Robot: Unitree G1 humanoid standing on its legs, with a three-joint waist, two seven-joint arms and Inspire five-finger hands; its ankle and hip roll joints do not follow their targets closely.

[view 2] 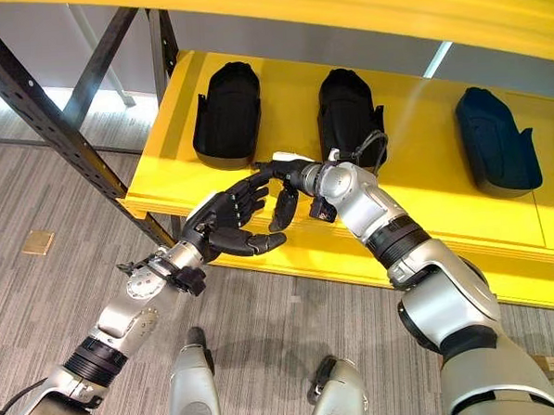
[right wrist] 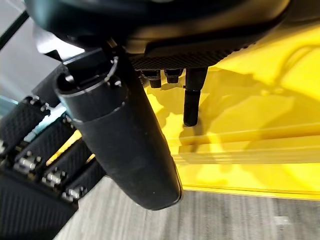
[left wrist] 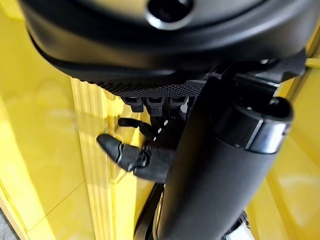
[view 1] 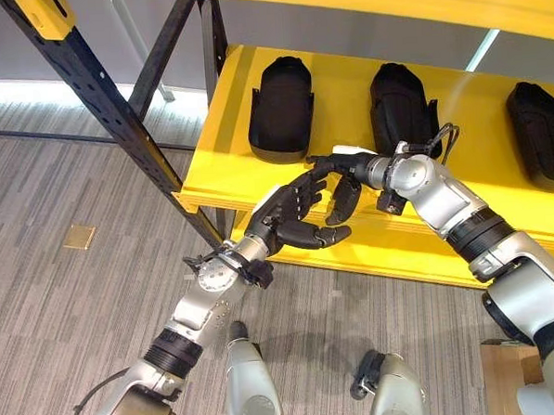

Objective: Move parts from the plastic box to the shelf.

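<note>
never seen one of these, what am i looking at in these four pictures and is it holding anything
This is a two-armed humanoid robot with silver-grey arms ending in dark hands. The two wide pictures come from cameras in its head, looking down; the two close-ups come from cameras on its wrists, so each hand's bulk blocks much of the view.

Before it stands a yellow shelf on a black metal frame, above a grey striped floor. On the shelf lie three black parts in a row.

The left hand and the right hand meet at the shelf's front edge, fingers loosely spread. Neither seems to hold anything.
</note>
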